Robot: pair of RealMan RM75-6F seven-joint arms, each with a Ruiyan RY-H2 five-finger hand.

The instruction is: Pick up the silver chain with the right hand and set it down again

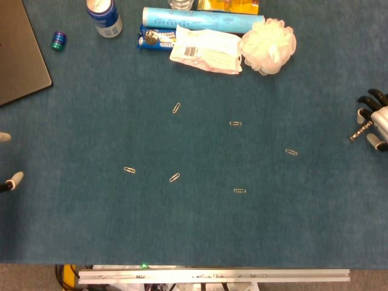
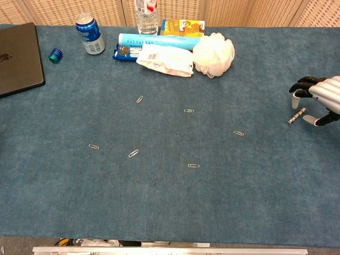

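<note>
reaching for the silver chain (image 2: 296, 116) is the step in hand: the right robot hand (image 2: 316, 99) hovers over it at the far right edge of the tabletop (image 2: 223, 202), fingers spread and holding nothing yet. the chain lies flat on the blue cloth in a short straight line, its upper end between the thumb and finger tips; whether they touch it i cannot tell. to do this well, i'd lower the thumb and a finger on either side of the chain's middle and pinch across its width, since a thin, limp thing like this will likely slip or sag from an end grip. the left robot hand (image 1: 8, 159) shows only as two fingertips at the left edge, too little to tell its state. paper clips, the nearest one (image 2: 238, 133) well apart from the chain, are scattered mid-table. a white bath sponge (image 2: 213, 54), a snack packet (image 2: 164, 60), a soda can (image 2: 89, 33) and a laptop (image 2: 18, 57) sit along the back. nothing blocks the grasp.
</note>
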